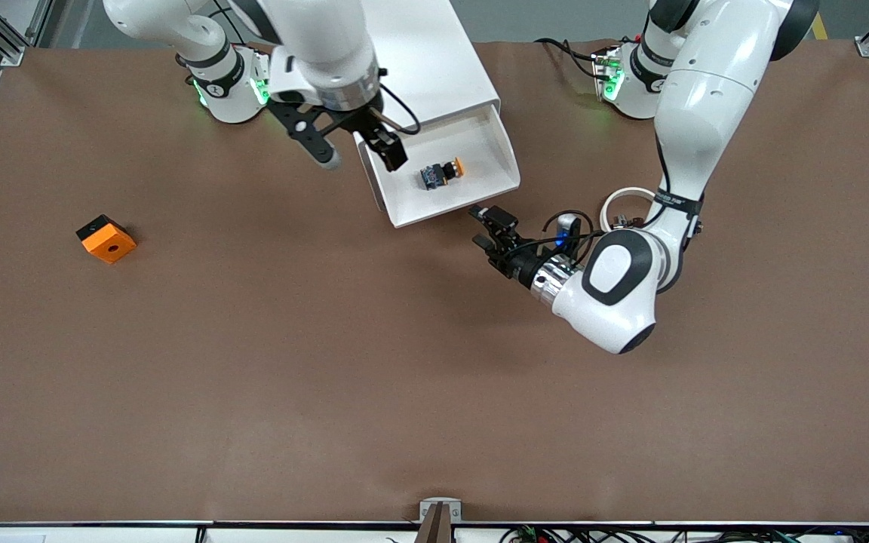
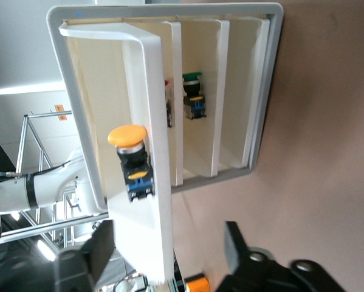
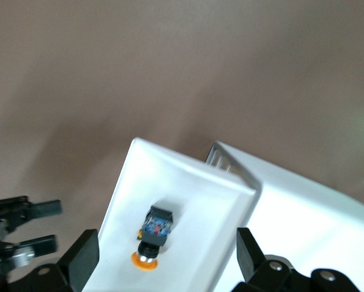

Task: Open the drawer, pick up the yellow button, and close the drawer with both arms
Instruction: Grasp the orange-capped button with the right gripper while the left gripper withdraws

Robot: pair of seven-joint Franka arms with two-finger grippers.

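the orange cube [image 1: 105, 238] is lying nearest the camera of the things on the table [image 1: 329, 392], toward the right arm's end and well apart from the work.

next along, my right gripper [image 1: 355, 147] is hanging over the cabinet-side corner of the drawer [image 1: 498, 151], fingers spread wide and holding nothing. the right wrist view is showing the button [image 3: 152, 237] between and below the fingers [image 3: 81, 264].

the drawer is standing pulled out of the white cabinet [image 1: 434, 53], and the button is lying on its side on the tray floor near the middle, orange cap pointing toward the left arm's end.

my left gripper [image 1: 489, 226] is moving well above the table, just beside the drawer's cream front strip [image 2: 160, 158], fingers released and apart, gripping nothing.

as i judge it, the pick is the step in hand. i am wanting to bring the right gripper straight down, centred on the dark body rather than the cap, turning the wrist so the fingers are closing across the narrow body, and keeping clear of the tray walls. i am having the left arm wait by the front strip, ready to push the drawer shut.
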